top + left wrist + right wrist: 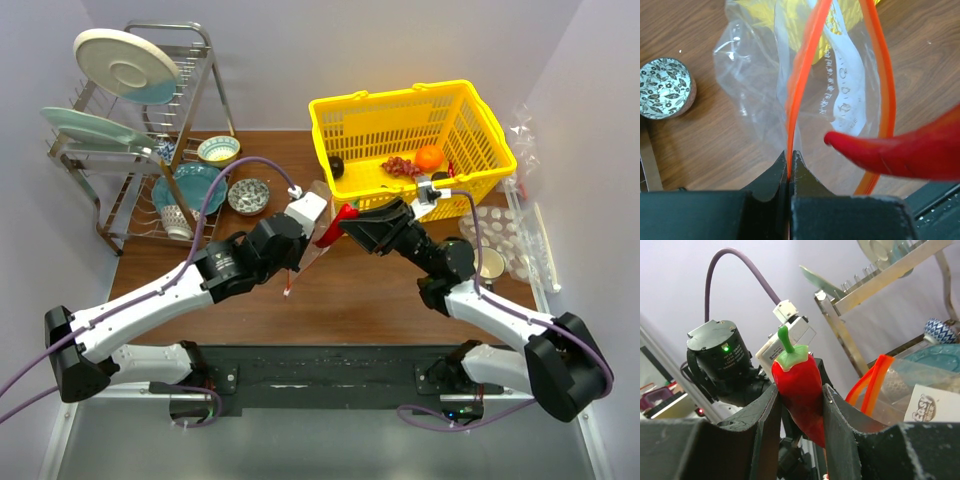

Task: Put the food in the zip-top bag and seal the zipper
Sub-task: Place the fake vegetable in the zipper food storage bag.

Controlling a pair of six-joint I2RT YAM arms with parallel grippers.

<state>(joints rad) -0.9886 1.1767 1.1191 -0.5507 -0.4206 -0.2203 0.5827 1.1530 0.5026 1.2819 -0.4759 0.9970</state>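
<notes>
My left gripper (790, 165) is shut on the red-orange zipper (801, 75) of the clear zip-top bag (755, 85) and holds it up with its mouth open. The white label (850, 85) shows through the plastic. My right gripper (800, 395) is shut on a red chili pepper (797, 380) with a green stem. The pepper's tip (855, 142) is at the bag's mouth. In the top view both grippers meet mid-table, the left (320, 228) and the right (345, 220). An orange (428, 157), dark red grapes (400, 166) and a dark round fruit (336, 166) lie in the yellow basket (330, 105). The long green vegetable is not in view.
A dish rack (130, 130) with plates stands at the back left, with patterned bowls (248, 195) beside it. Dimpled clear packaging (505, 235) and a cup (490, 262) lie at the right. The yellow basket stands just behind the grippers.
</notes>
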